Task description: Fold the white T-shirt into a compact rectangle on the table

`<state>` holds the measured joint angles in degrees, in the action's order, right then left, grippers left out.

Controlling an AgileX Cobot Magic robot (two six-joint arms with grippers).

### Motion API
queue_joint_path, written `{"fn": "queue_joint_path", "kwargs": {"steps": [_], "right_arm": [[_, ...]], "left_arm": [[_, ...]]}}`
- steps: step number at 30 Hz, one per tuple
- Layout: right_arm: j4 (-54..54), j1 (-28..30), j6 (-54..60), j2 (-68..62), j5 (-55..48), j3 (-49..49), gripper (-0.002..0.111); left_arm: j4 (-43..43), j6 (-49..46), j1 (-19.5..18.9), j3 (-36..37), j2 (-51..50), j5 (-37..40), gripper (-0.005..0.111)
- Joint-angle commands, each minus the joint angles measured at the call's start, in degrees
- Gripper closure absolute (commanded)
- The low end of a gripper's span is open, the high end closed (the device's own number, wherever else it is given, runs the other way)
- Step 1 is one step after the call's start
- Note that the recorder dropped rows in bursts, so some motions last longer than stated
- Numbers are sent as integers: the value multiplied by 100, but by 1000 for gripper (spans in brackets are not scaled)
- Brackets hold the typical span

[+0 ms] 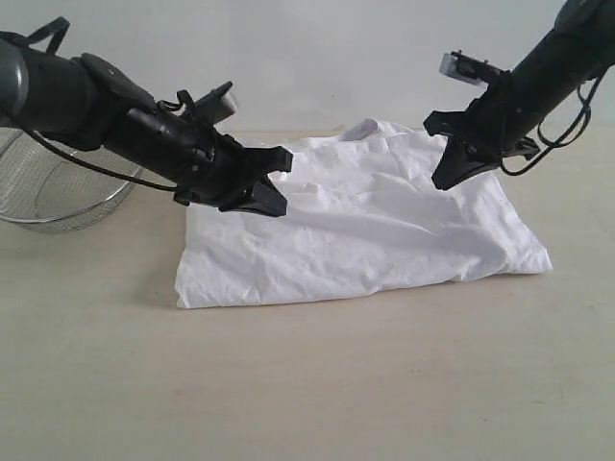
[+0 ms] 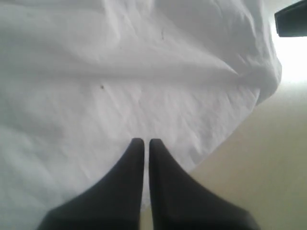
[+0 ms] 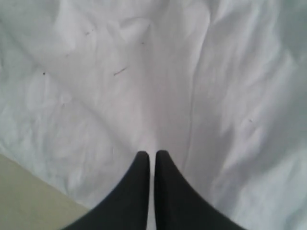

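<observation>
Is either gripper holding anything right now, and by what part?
Apparently nothing: the left gripper and right gripper are both shut over the white T-shirt, with no cloth visibly pinched between their tips.

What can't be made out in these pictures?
Exterior view: the mesh bowl, cut off by the left edge, partly behind the arm.
All views: the underside of the white T-shirt, hidden by its folds.
Wrist views: whether the left gripper or right gripper touches the cloth; too close to tell.
</observation>
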<state>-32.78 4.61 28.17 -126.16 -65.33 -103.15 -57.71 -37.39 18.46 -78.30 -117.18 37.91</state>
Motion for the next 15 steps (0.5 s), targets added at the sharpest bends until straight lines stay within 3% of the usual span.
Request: {"fn": "queue_joint_path", "kwargs": {"steps": [1, 8, 15], "right_arm": [[15, 38, 22, 909, 674, 933, 108], [255, 38, -114, 1277, 1657, 2067, 108], [217, -116, -59, 1225, 2564, 2588, 108]], "left_arm": [[-39, 54, 3, 318, 410, -231, 102], [-242, 163, 13, 678, 532, -445, 102], [-343, 140, 13, 848, 149, -711, 102]]}}
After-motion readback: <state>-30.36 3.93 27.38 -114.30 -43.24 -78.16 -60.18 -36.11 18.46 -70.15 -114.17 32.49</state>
